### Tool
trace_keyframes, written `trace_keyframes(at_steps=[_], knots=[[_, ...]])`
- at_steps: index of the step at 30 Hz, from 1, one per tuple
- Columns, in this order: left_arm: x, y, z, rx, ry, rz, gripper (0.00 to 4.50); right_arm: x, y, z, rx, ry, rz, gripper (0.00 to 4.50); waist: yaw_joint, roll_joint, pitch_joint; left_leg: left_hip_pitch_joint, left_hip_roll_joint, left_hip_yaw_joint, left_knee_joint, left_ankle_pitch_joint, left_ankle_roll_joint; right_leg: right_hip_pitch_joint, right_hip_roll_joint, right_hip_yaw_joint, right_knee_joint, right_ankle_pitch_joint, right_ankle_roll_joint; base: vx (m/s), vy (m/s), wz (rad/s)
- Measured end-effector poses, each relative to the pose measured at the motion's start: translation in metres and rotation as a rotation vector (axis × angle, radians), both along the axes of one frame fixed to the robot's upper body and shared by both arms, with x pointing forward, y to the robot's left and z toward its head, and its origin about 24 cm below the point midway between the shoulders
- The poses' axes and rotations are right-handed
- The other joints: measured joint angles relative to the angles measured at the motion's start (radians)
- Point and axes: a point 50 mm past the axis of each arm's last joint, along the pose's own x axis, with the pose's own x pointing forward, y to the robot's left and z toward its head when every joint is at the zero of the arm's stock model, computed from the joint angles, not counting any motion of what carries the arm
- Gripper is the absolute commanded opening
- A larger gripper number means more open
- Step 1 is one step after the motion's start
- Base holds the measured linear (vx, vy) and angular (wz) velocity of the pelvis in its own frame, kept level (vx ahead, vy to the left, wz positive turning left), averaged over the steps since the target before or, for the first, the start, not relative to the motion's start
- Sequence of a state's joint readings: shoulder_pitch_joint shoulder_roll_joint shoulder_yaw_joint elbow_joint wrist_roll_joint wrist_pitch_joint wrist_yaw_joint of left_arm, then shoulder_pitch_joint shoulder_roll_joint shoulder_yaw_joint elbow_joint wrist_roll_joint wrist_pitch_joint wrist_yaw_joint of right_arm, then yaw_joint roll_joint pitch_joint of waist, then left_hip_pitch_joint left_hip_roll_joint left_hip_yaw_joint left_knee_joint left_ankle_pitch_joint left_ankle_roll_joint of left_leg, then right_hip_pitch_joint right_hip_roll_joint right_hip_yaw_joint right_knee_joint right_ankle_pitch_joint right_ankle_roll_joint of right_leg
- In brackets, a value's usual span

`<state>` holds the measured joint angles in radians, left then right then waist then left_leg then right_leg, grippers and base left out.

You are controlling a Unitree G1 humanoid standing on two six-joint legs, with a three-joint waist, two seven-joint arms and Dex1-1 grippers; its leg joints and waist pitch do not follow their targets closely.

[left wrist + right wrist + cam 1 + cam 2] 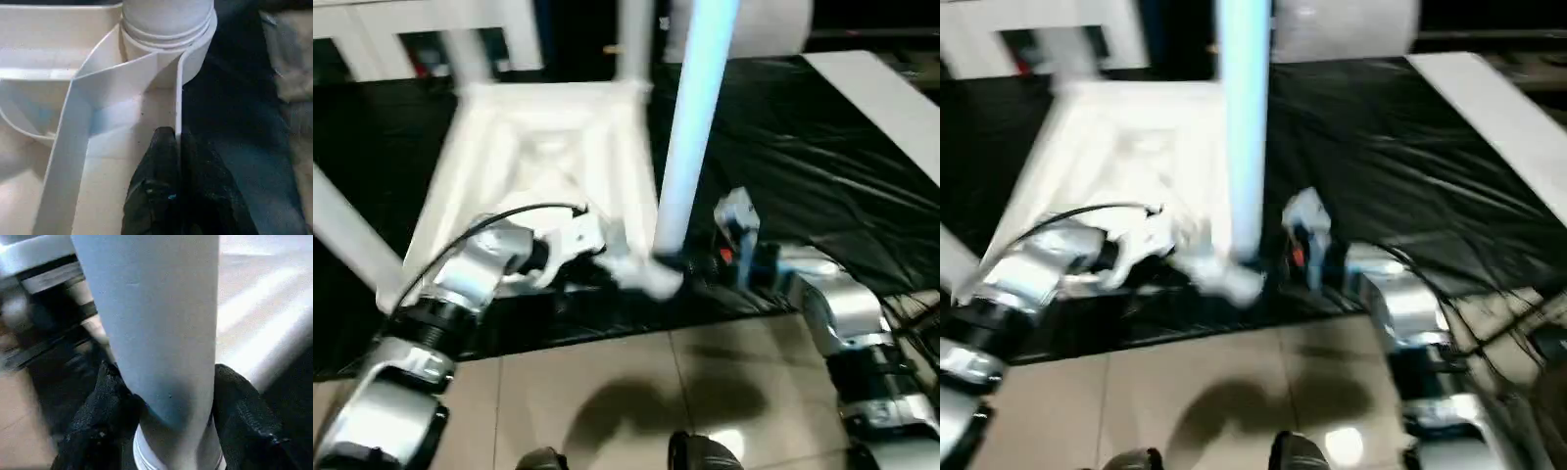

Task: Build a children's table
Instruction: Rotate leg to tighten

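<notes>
The white tabletop (548, 147) lies upside down on a black sheet, ribbed underside up. A long white leg (690, 127) stands upright in its near right corner socket (166, 29). My right gripper (166, 377) is closed around this leg just above the socket, one black finger (110, 396) on each side of the tube. My left gripper (178, 142) is shut on the tabletop's thin rim wall (178, 83) right beside that socket. Two more legs (475, 54) rise from the far corners, and another leg (347, 235) slants off at the near left.
The black sheet (803, 147) covers the work table under the tabletop; beige tiles (607, 382) lie in front of it. A white board (891, 98) lies at the far right. A white cabinet (372, 39) stands at the back left.
</notes>
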<state>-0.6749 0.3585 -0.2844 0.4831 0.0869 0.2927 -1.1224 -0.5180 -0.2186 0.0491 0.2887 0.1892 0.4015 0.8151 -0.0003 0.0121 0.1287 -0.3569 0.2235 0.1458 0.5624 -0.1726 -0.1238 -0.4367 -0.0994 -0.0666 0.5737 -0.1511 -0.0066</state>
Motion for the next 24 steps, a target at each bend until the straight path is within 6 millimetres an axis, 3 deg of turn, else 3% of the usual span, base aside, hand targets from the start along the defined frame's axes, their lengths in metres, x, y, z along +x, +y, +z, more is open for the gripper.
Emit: trace_keyframes(at_steps=[5,6,11,15,18,24], knots=[[0.008,-0.022,0.000,-0.008,-0.062,0.201,0.00,0.019,0.021,0.002,-0.004,-0.030,-0.304,2.01,-0.021,-0.001,0.001,0.000,0.000,-0.004,-0.002,0.000,0.000,0.000,0.005,-0.001,-0.017,0.000,0.000,0.000,0.000,0.00],[0.008,-0.026,0.000,-0.013,-0.072,0.215,0.00,0.021,0.022,0.001,0.000,-0.035,-0.333,2.54,-0.021,-0.001,0.001,0.000,0.000,-0.004,-0.002,0.000,0.000,0.000,0.005,-0.001,-0.019,0.000,0.000,0.000,0.000,0.00],[0.007,-0.039,0.002,-0.034,-0.097,0.218,0.00,0.022,0.019,-0.005,0.037,-0.037,-0.410,3.01,-0.014,-0.001,0.003,-0.004,0.000,-0.002,-0.006,0.000,0.001,-0.002,0.006,0.001,-0.027,0.003,-0.004,0.000,0.000,0.00],[0.006,-0.039,0.004,-0.027,-0.109,0.193,0.00,0.018,0.012,-0.006,0.069,-0.055,-0.367,3.16,0.000,-0.001,0.003,-0.008,0.000,0.001,-0.006,0.001,0.002,-0.001,0.006,0.003,-0.027,0.022,-0.013,0.000,0.000,0.00],[0.005,-0.038,0.005,-0.022,-0.140,0.141,0.00,0.012,-0.003,-0.005,0.045,-0.082,-0.256,3.52,0.009,-0.001,0.003,-0.009,0.002,0.001,-0.009,0.001,0.002,-0.002,0.006,0.003,-0.026,0.029,-0.010,0.000,0.000,0.00],[0.002,-0.022,0.005,-0.017,-0.139,0.019,0.00,0.000,-0.024,0.001,0.022,-0.112,-0.044,4.07,0.021,0.002,0.003,-0.008,0.004,0.000,-0.014,0.001,0.002,-0.008,0.008,0.002,-0.012,0.029,-0.009,0.000,0.000,0.00]])
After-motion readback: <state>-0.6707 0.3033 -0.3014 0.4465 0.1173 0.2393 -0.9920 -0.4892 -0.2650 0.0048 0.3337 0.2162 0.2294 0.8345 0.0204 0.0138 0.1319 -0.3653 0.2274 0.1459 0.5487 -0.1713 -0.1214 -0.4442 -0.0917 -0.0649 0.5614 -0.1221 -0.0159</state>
